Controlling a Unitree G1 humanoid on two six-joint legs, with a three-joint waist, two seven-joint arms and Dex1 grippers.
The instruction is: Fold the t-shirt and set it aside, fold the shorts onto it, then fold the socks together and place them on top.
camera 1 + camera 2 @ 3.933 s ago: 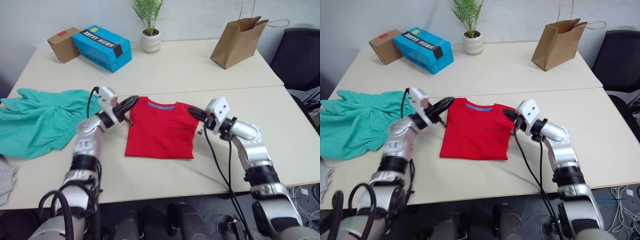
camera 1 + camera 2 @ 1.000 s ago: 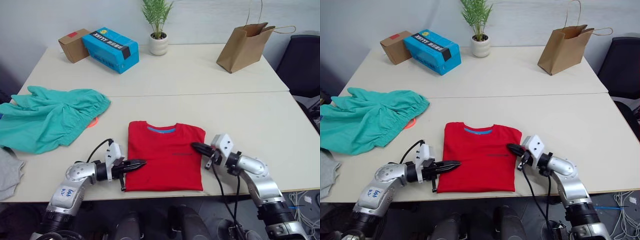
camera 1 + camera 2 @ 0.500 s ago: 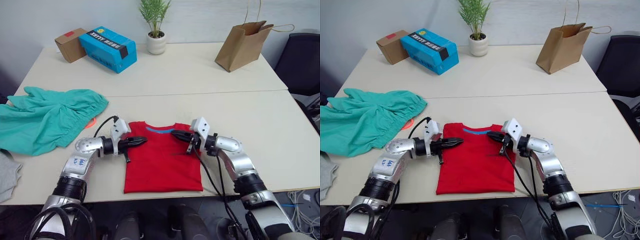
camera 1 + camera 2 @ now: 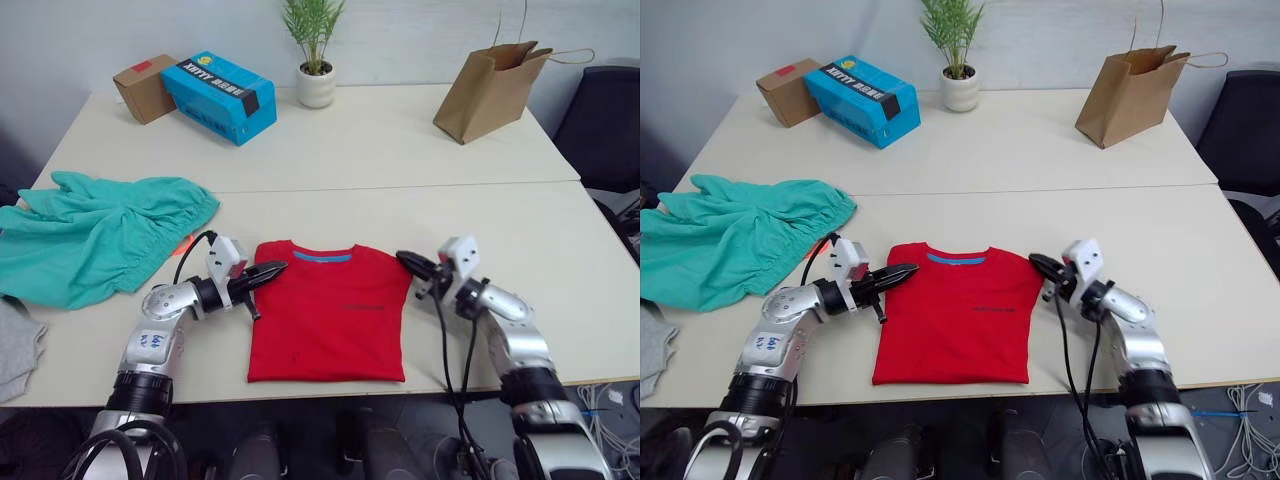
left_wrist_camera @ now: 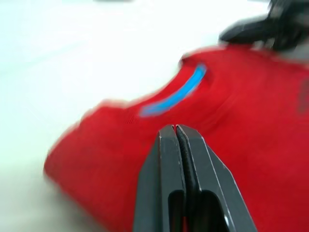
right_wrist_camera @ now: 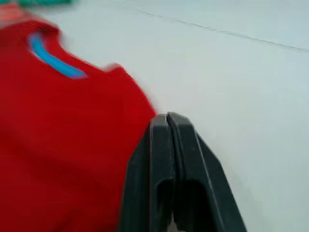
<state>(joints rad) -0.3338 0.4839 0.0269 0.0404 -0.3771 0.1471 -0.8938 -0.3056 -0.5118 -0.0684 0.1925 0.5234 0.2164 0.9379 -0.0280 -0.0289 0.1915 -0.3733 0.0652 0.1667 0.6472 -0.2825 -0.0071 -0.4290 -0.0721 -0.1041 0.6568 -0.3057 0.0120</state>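
Holding: my left gripper and right gripper, fingers pressed together, empty.
Change: both pulled off the t-shirt to its shoulders.
Meaning: shirt folded; set aside next.

The blue box at the far left of the counter carries dark lettering along its top face that reads roughly "XBYTY", followed by characters too small to make out. A short dark line of print crosses the chest of the red t-shirt, too small to read.
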